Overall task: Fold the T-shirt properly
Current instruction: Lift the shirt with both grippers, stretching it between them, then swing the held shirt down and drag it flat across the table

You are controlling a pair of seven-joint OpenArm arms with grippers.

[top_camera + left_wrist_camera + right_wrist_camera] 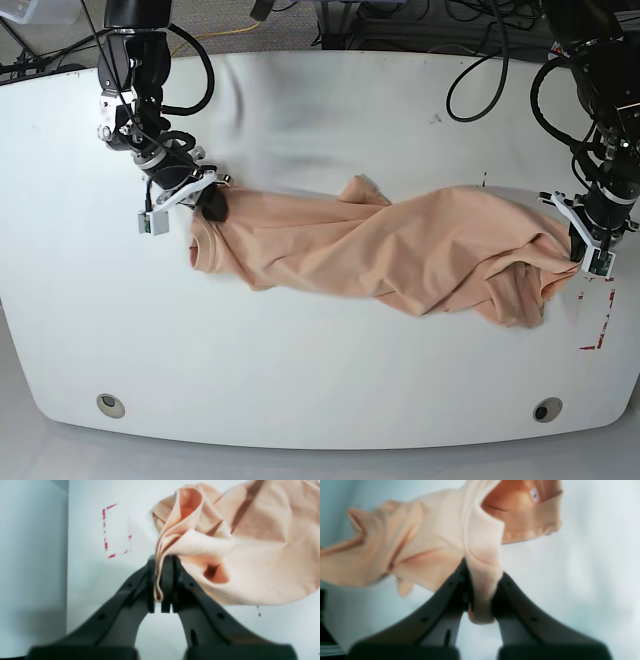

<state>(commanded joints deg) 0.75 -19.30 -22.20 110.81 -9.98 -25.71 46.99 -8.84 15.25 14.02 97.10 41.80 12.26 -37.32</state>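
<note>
Label: one, small and white with a dark mark, inside the T-shirt (485,542); wording too blurred to read. T-shirt: one, peach, bunched, stretched between both arms over the white surface (300,370). End effectors: two. Left end effector (161,587): closed on a fold at one end. Right end effector (481,597): closed on cloth at the opposite end. Red dashed outline (105,530): one, near the left end effector. Round fittings (110,405): two, set in the surface.

A white table (300,370) with rounded near corners has a round fitting (110,406) at near left and another fitting (547,410) at near right. Broken red marks (604,328) outline a shape at right. How much of the peach T-shirt (420,245) rests on it is unclear.
</note>
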